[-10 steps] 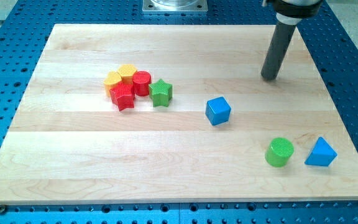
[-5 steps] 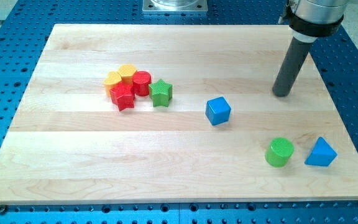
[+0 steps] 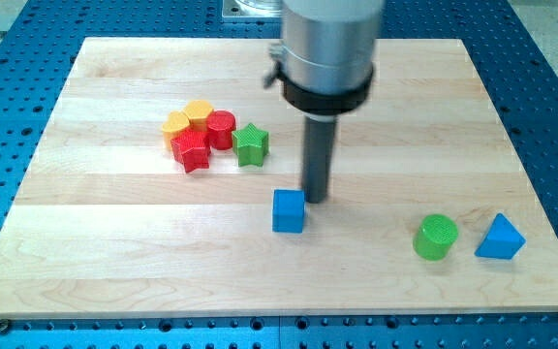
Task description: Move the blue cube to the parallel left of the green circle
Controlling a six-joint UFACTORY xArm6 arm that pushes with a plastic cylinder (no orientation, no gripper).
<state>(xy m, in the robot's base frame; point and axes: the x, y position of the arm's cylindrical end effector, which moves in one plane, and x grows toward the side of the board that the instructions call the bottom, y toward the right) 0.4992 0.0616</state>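
The blue cube (image 3: pixel 288 211) lies on the wooden board (image 3: pixel 105 252) below its middle. My tip (image 3: pixel 315 199) stands right at the cube's upper right corner, touching or nearly touching it. The green circle (image 3: pixel 436 237) lies toward the view's lower right, well to the right of the cube and a little lower.
A blue triangle (image 3: pixel 500 237) lies just right of the green circle. At the view's upper left is a tight cluster: a yellow block (image 3: pixel 175 123), a second yellow block (image 3: pixel 200 111), a red circle (image 3: pixel 221 128), a red star (image 3: pixel 191 150) and a green star (image 3: pixel 251 143).
The rod swung from the board's upper right across to the middle. The blue cube moved down and to the left, and it now sits squarer to the view.
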